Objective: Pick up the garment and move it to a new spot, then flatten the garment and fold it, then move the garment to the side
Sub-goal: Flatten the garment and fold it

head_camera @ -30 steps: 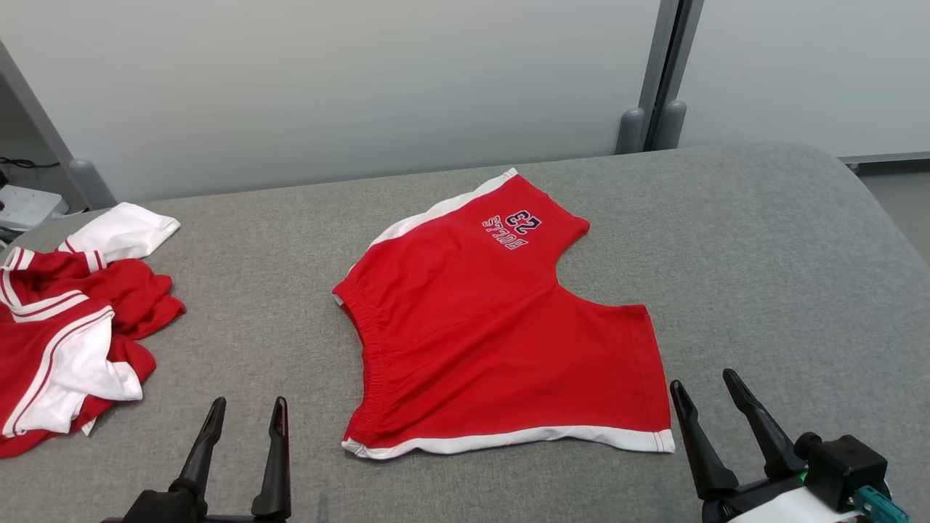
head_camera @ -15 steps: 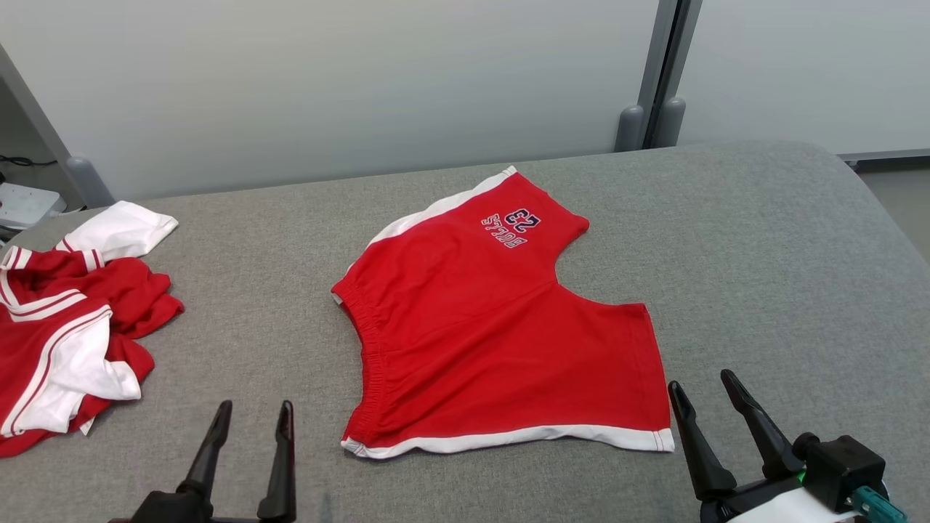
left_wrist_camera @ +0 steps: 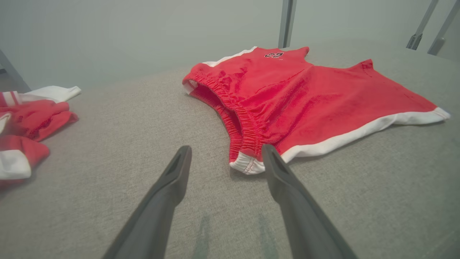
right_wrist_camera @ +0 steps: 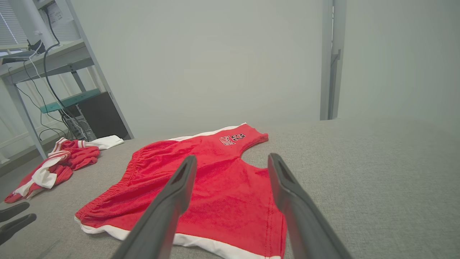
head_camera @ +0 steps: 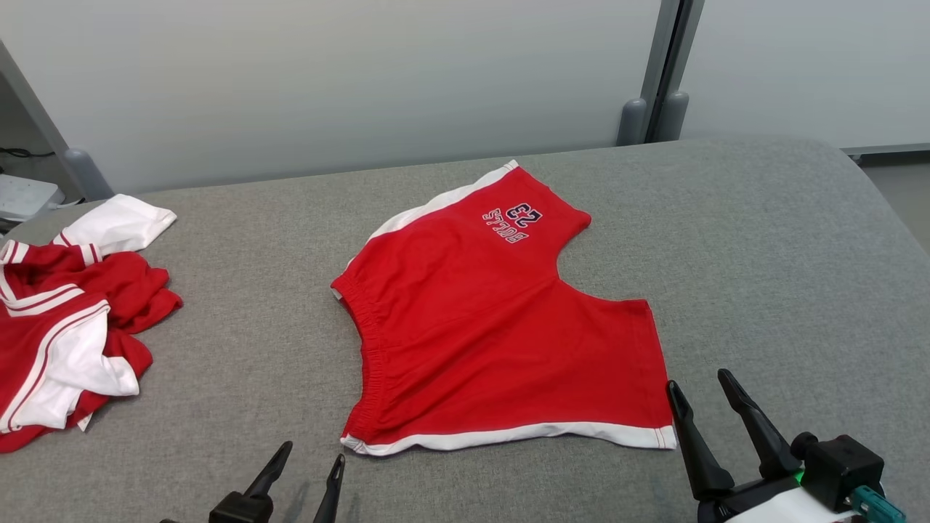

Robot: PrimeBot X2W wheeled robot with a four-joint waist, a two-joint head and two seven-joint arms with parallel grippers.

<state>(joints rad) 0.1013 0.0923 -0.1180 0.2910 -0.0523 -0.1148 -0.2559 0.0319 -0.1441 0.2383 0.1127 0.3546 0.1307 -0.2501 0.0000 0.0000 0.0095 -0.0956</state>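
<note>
Red shorts [head_camera: 494, 334] w/ white side trim lie spread flat on the grey cloth-covered counter [head_camera: 763, 240]. The elastic waistband is on the left gripper's side and the leg openings are on the right gripper's side. The leg farther from both grippers has a "23" print.

Left gripper [head_camera: 313, 452]: fingers wide apart, holding nothing. The shorts lie just fwd and to its right, and the near waistband corner, white-edged, sits just beside its right fingertip. In the left wrist view that corner falls inside the gap btwn the fingers, close against the right finger [left_wrist_camera: 284, 180]. Touching or not, can't tell. The rest of the cloth runs away fwd-right.

Right gripper [head_camera: 697, 379]: also wide, also holding nothing. The near leg's hem corner is just to its left, beside the left fingertip, and the bulk of the shorts spreads fwd-left of it. In the right wrist view the red cloth shows btwn and beneath the two fingers and runs off to the left. The white hem passes under them.

A separate heap of red-and-white clothes [head_camera: 65, 305] lies well apart to the left of the left gripper, not touching the shorts.
</note>
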